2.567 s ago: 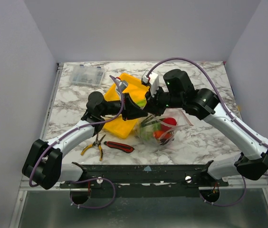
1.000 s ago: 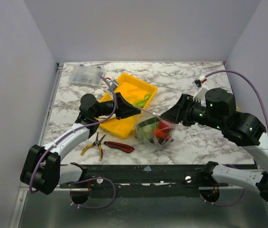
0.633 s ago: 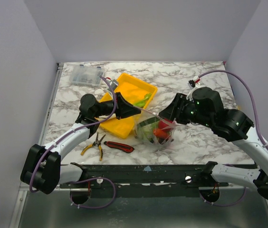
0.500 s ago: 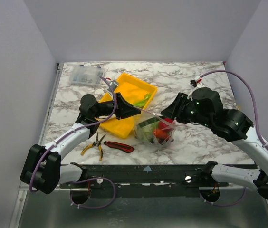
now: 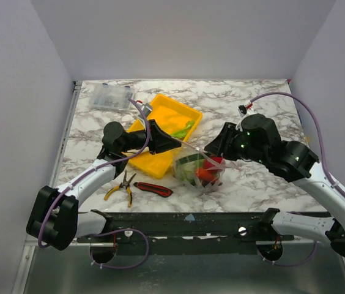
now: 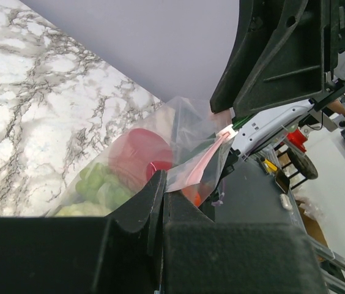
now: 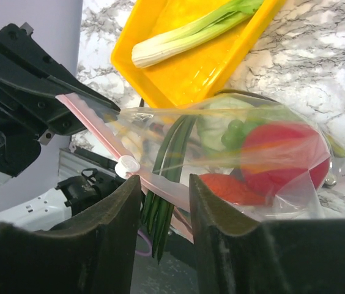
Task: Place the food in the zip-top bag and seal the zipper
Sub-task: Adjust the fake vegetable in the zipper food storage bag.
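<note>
pinching the zipper [image 7: 92, 127] end of the zip-top bag [image 5: 200, 170] in the closed left gripper [image 6: 162, 190], with that corner raised off the marble table [image 5: 252, 104]. holding the right gripper [image 7: 165, 184] open just beside the strip, gripping nothing. tomato [image 7: 282, 150] and grapes [image 7: 237, 131] inside; leek [image 7: 191, 30] apart in the yellow tray [image 7: 209, 70].

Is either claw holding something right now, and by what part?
The left gripper pinches the bag by one end of its pink zipper. The right gripper is open astride the zipper, gripping nothing.
</note>
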